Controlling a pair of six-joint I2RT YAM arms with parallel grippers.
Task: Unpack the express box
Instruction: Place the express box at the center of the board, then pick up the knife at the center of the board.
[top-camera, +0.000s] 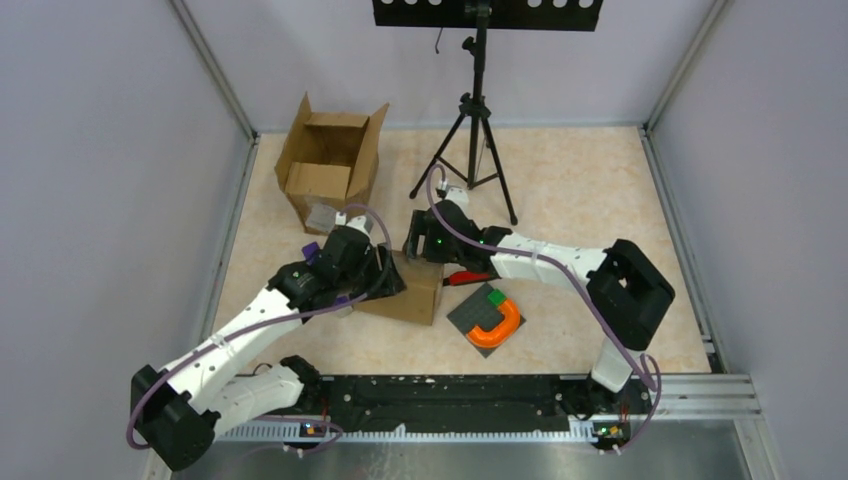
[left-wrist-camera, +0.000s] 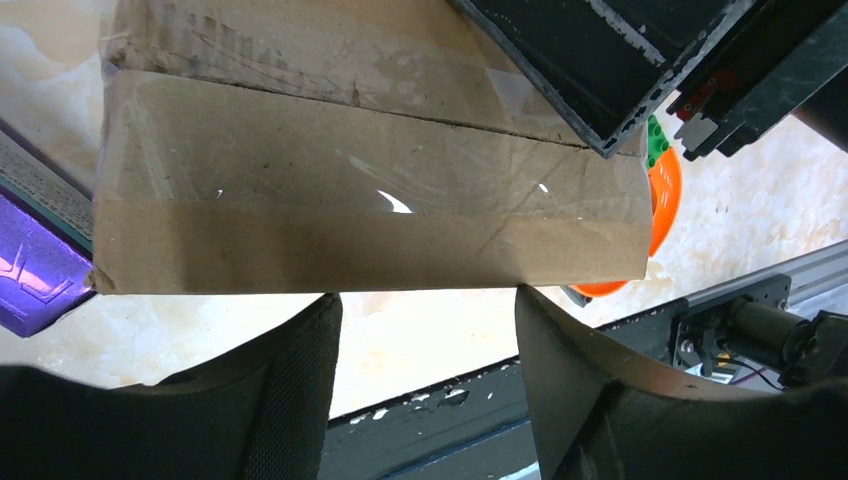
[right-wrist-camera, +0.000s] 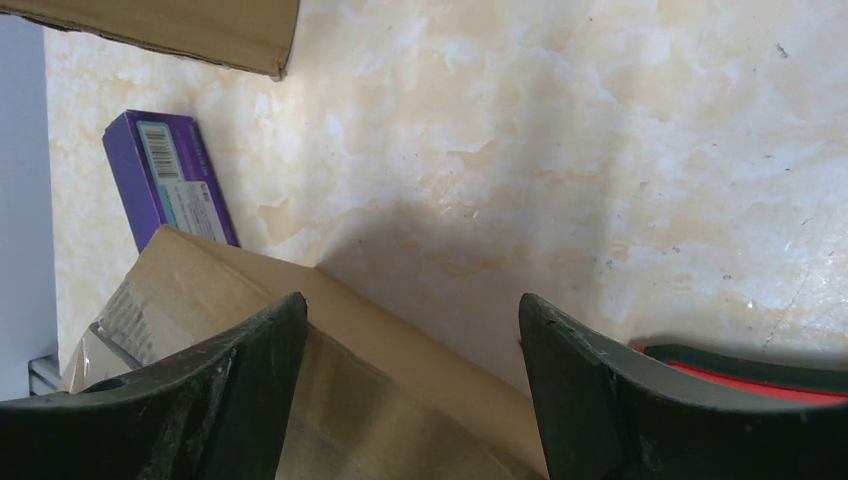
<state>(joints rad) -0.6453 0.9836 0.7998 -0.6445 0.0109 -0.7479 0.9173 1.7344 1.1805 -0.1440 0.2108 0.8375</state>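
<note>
The taped box (left-wrist-camera: 370, 190) is unopened (tape looks unbroken); left hand (left-wrist-camera: 425, 300) and right hand (right-wrist-camera: 412, 305) both gape empty beside it.

The small brown cardboard express box (top-camera: 418, 292) lies flat near the middle of the beige marbled worktop (top-camera: 580, 190), flaps closed, with glossy clear tape (left-wrist-camera: 380, 195) over its seam and side.

White-shelled arms (top-camera: 240, 335) with black joints (top-camera: 630, 290), purple cables (top-camera: 133, 410).

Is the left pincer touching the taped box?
Cannot tell. Left wrist view: the left pincer ends level with the taped box; neither gap nor contact is plain.
</note>
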